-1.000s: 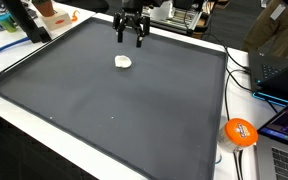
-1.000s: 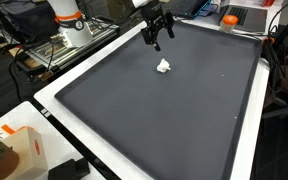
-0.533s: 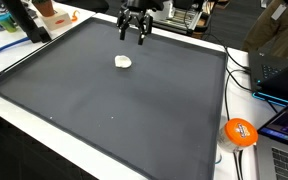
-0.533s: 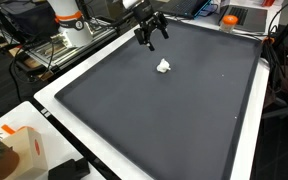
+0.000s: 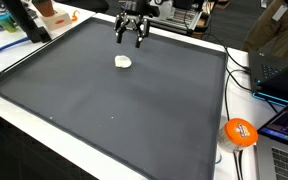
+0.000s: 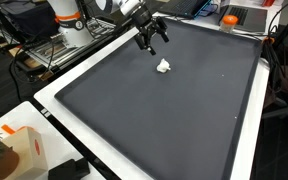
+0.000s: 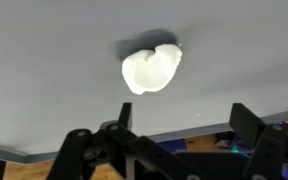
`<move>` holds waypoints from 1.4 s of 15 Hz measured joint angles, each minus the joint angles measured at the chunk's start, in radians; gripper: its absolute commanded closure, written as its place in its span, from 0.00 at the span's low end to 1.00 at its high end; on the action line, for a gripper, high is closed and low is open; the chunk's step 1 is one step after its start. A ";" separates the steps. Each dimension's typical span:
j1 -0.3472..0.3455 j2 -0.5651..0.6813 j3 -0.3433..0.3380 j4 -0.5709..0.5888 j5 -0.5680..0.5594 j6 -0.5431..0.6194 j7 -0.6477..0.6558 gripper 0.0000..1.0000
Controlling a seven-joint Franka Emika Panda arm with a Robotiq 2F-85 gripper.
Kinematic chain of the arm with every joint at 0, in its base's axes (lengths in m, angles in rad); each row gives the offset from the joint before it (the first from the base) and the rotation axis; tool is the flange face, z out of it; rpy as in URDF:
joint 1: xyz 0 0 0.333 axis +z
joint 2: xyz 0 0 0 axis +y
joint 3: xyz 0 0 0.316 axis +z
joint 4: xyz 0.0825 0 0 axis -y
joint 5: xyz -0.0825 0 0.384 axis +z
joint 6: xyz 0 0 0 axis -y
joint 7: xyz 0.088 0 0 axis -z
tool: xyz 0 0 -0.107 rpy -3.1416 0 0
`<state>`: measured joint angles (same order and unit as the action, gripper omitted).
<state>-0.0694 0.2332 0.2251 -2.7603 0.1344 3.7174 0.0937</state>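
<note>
Dark mat (image 5: pixel 134 110), white lump (image 7: pixel 151 70) lobed in wrist view, a speck in both exterior views, end effector (image 5: pixel 130 42) spread, empty

Arm (image 6: pixel 66 12): white rounded shells with an orange ring, upper left of an exterior view.
Jaws: black and two-pronged, slim in both exterior views.
Linkage (image 7: pixel 92 150): black jointed bars with round pivots, along the bottom edge of the wrist view.
</note>
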 measured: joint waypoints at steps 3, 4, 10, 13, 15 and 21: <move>0.006 0.046 -0.040 0.003 -0.028 0.033 0.010 0.00; 0.007 0.051 -0.043 0.005 -0.029 0.034 0.010 0.00; 0.047 0.068 -0.074 0.024 -0.065 0.166 0.018 0.00; 0.062 0.097 -0.090 0.033 -0.067 0.218 0.018 0.00; 0.066 0.122 -0.097 0.041 -0.072 0.239 0.018 0.00; 0.077 0.197 -0.111 0.080 -0.077 0.273 0.015 0.00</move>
<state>0.0072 0.4307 0.1140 -2.6803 0.0576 3.9905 0.1087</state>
